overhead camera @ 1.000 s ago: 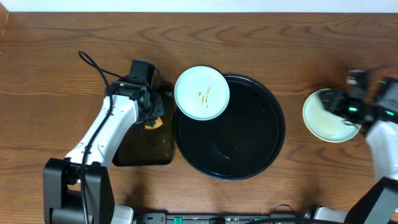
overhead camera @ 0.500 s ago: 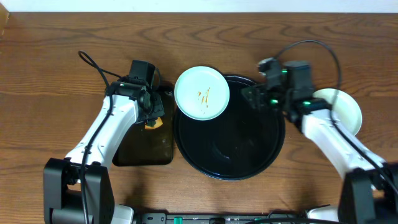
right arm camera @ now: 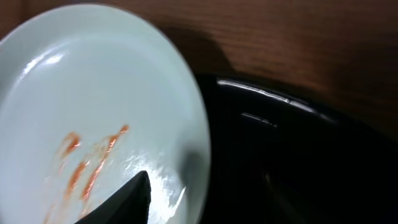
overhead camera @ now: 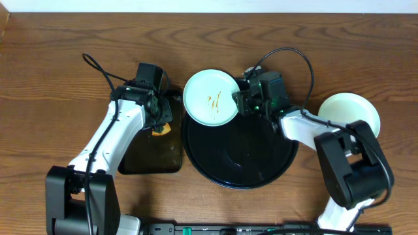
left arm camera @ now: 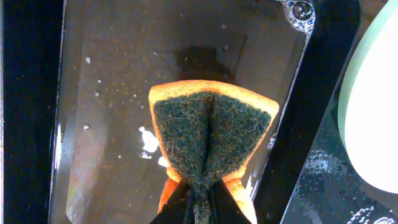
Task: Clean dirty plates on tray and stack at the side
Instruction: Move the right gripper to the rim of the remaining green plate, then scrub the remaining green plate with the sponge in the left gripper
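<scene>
At the upper left of the round black tray (overhead camera: 248, 163), the dirty plate (overhead camera: 211, 98) lies flat. Part of it rests over the tray's rim and part over the table (overhead camera: 65, 52), with its orange-brown sauce streaks facing up near the centre. The right hand (overhead camera: 243, 102) sits just right of that plate, at its rim, above the tray's upper edge. In the right wrist view one dark fingertip (right arm camera: 127, 198) overlaps the plate's near edge at the bottom of the frame and the other shows faintly against the black tray. I cannot tell just how far this hand is open, but it does not yet grip the plate.

The left hand (left arm camera: 198, 200) is left of the plate, over the small rectangular tray (overhead camera: 147, 160). It is closed on a sponge (left arm camera: 211, 130), pinched so that the green scouring face folds up toward the camera. A pale plate (overhead camera: 349, 114) rests on the table at far right, well apart from the round tray; whether others lie under it cannot be told.

The dirty plate lies between the two hands and, being round, has no long axis to line up with. The right hand is the nearer, at the plate's right rim. The streaks lie to the right of the sponge, past the rectangular tray's edge and the plate's left rim. The scrub probably calls for the left hand to carry the sponge rightward onto the plate while the right hand steadies the rim.
</scene>
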You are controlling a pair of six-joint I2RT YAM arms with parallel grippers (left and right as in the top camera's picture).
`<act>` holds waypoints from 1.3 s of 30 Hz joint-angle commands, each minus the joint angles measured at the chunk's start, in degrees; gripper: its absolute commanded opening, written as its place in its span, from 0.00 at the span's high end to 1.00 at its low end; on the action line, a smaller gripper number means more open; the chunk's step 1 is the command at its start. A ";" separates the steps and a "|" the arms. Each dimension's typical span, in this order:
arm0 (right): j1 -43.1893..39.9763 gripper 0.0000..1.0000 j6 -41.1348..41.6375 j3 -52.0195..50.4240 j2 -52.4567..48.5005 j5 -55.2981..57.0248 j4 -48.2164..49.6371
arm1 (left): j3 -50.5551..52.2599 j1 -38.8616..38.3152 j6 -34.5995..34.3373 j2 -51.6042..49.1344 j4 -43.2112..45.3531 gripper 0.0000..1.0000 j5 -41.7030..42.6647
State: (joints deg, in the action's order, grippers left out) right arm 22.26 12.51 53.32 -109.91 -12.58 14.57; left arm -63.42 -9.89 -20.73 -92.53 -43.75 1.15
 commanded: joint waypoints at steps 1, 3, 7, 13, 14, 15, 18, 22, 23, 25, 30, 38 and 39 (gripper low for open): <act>0.31 0.50 2.75 0.24 -2.32 0.59 2.10 | 0.26 0.22 0.55 0.04 -0.35 0.92 -0.24; 0.33 0.61 2.80 0.24 -2.73 -1.38 2.40 | 0.26 0.22 0.52 0.04 -0.35 0.92 -0.24; 0.33 0.71 2.89 0.24 -2.71 -4.44 2.32 | 0.24 0.22 0.52 0.04 -0.35 0.93 -0.24; 0.33 0.94 2.93 0.24 -2.71 -5.07 -1.25 | 0.26 0.22 0.55 0.04 -0.37 0.92 -0.22; 0.33 0.95 2.93 0.24 -2.71 -5.07 -2.25 | 0.26 0.22 0.55 0.04 -0.37 0.92 -0.24; 0.33 0.97 2.93 0.24 -2.69 -5.07 -3.50 | 0.26 0.22 0.55 0.04 -0.35 0.93 -0.24; 0.31 0.97 2.86 0.24 -1.84 -5.05 -5.66 | 0.26 0.22 0.55 0.04 -0.37 0.92 -0.24; 0.22 0.99 1.53 0.24 3.58 -2.73 -10.49 | 0.26 0.22 0.55 0.04 -0.35 0.93 -0.24; 0.22 0.99 1.55 0.24 4.96 -1.31 -12.13 | 0.26 0.22 0.55 0.04 -0.35 0.92 -0.24; 0.22 0.99 1.55 0.24 8.09 1.81 -16.46 | 0.26 0.22 0.55 0.04 -0.26 0.92 -0.24; 0.22 0.99 1.66 0.24 14.84 9.44 -29.79 | 0.24 0.15 0.59 0.04 1.36 0.93 1.92; 0.31 0.99 4.07 0.20 13.35 10.21 -41.11 | 0.24 -2.91 -0.35 0.04 9.90 0.93 19.47; 0.31 0.99 4.46 0.17 12.59 10.21 -41.53 | 0.24 -4.20 -1.29 0.04 10.80 0.93 19.39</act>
State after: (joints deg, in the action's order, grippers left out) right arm 22.31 15.16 53.49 -95.29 -4.01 -25.98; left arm -63.35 -11.09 -20.78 -92.53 -34.65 13.28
